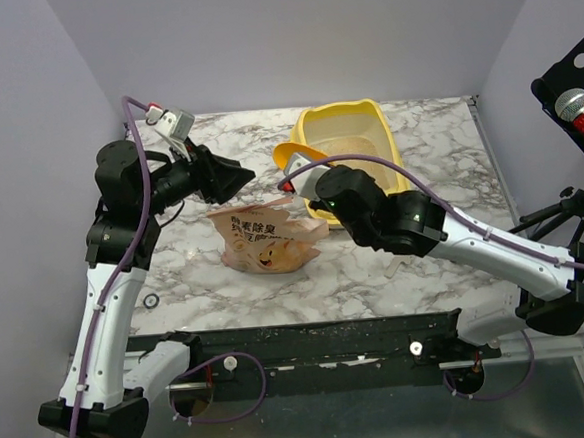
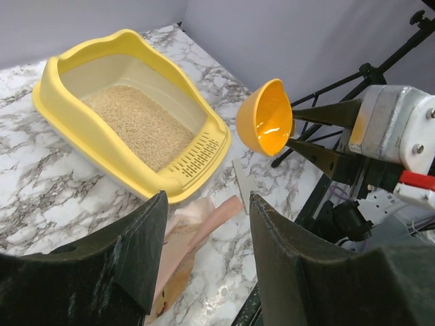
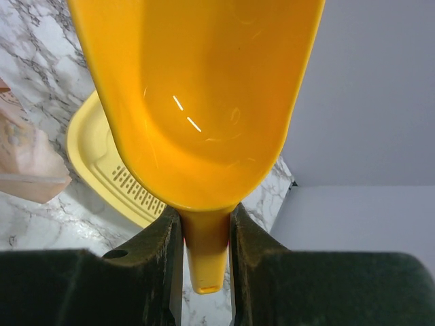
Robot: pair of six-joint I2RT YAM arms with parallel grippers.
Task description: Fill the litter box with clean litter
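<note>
Right gripper (image 3: 206, 219): my jaws are clamped on the handle of the orange scoop (image 3: 197, 102), one finger on each side.
Scoop: the bowl is glossy inside and tilted. I hold it in the air beside the near-left corner of the box (best seen from the left wrist).
Left gripper (image 2: 207, 204): my jaws stand apart with nothing between them. It hangs above the table at about 11 o'clock from the bag.
Bag (image 1: 264, 243): pinkish-tan with dark print, lying crumpled at mid-table, roughly 7 o'clock from my right gripper.
Litter box (image 2: 102, 146): yellow tray at about 1 o'clock on the table, against the far edge, with its slotted lip on the end nearest the scoop.
Clean litter (image 2: 136, 122): beige granules spread over the box floor (depth not readable).
Table (image 1: 396, 272): marble-patterned top.
</note>
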